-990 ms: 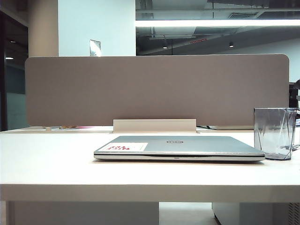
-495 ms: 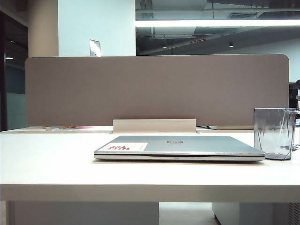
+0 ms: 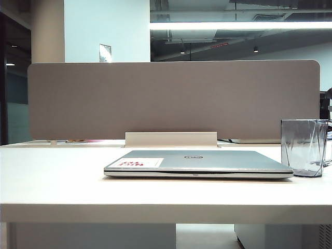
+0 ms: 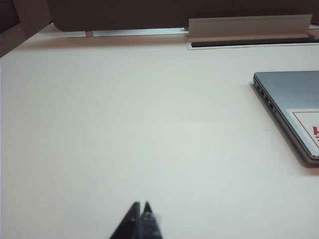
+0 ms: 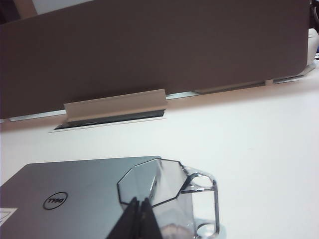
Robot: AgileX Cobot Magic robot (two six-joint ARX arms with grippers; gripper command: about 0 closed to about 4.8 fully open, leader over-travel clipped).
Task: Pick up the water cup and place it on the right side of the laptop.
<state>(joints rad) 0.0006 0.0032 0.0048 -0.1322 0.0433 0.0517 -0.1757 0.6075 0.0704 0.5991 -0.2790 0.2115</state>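
Exterior view: the water cup (image 3: 304,148) was seen upright on the table (image 3: 62,176), just right of the closed laptop (image 3: 199,162); no gripper was shown.
Left wrist view: the left gripper (image 4: 141,213) was held over bare table, jaws pressed together on nothing; the laptop lay well apart.
Right wrist view: the right gripper (image 5: 139,209) was moving in front of the cup, jaws closed, nothing gripped.
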